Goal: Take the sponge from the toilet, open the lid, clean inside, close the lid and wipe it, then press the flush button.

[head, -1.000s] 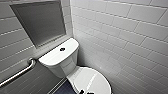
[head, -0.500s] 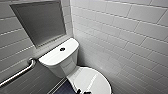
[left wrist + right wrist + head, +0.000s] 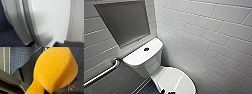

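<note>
Right gripper (image 3: 49, 92) pinching the sponge (image 3: 55, 69), ready to scrub.
Left gripper (image 3: 45, 44) spread at the closed lid (image 3: 177, 80), lower centre of head view, guessing to lift it.

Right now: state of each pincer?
Left pincer: looks open, tips apart at the edge of the lid, which is down.
Right pincer: shut on the sponge.
</note>
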